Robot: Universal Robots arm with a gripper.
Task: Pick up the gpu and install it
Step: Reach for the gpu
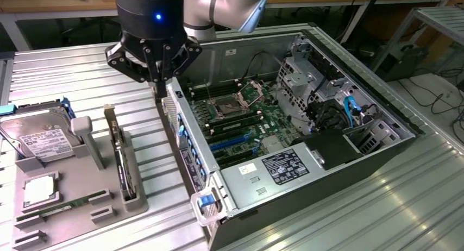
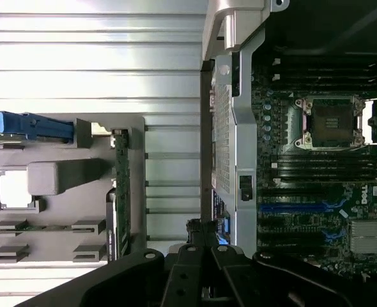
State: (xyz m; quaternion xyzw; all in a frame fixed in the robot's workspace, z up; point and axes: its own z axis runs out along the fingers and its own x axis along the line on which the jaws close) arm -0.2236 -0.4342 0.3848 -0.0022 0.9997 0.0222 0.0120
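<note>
- Exterior view is showing the gripper hanging with its fingers clenched together, grasping nothing, right over the rear wall of the open computer case.
- The gpu is standing on edge in a slot of the grey tray, to the exterior view's left of the case and apart from the gripper.
- Whether the fingertips are touching the case wall is hard to tell; they seem to be hovering just above it.
- A hard drive is lying in the tray beside the gpu, and a memory stick is sitting in a lower slot.
- Wrist view is looking past the fingers at the gpu's top edge and at the motherboard inside the case.
</note>
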